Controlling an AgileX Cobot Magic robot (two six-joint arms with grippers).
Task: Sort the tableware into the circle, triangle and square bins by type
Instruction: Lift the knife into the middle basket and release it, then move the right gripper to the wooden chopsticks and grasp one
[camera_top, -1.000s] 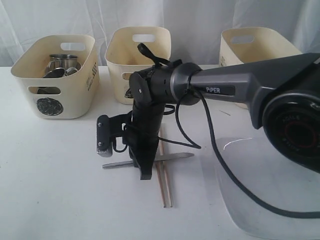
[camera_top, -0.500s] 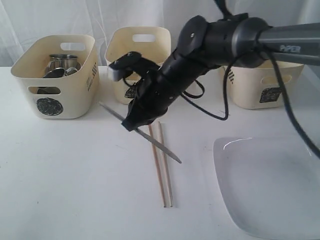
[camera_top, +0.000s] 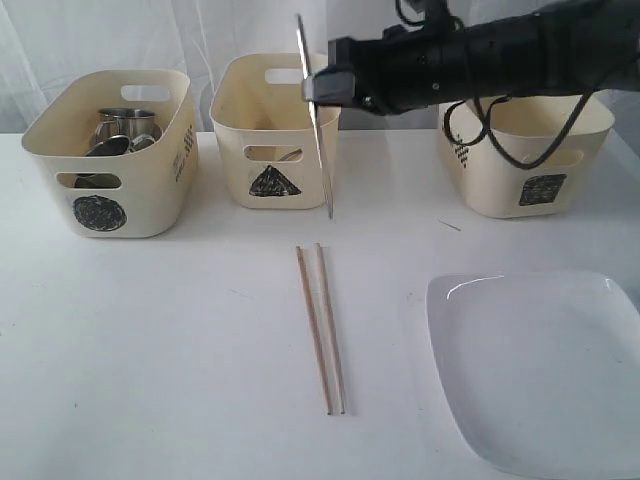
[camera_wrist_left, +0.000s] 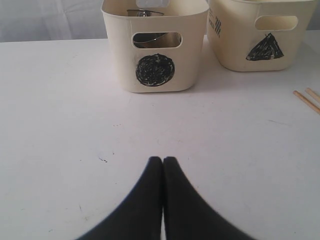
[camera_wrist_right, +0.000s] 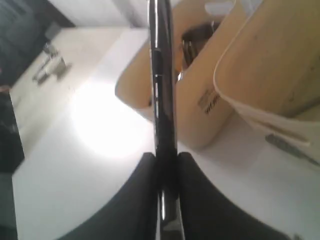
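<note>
Steel knife (camera_top: 323, 170) (slim, shiny), in R claw (camera_wrist_right: 162, 167)

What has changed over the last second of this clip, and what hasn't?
The right gripper has lifted the knife off the table, where it lay across the chopsticks, and swung it up near-vertical beside the triangle bin. The chopsticks, plate, circle bin and square bin have not moved.
</note>
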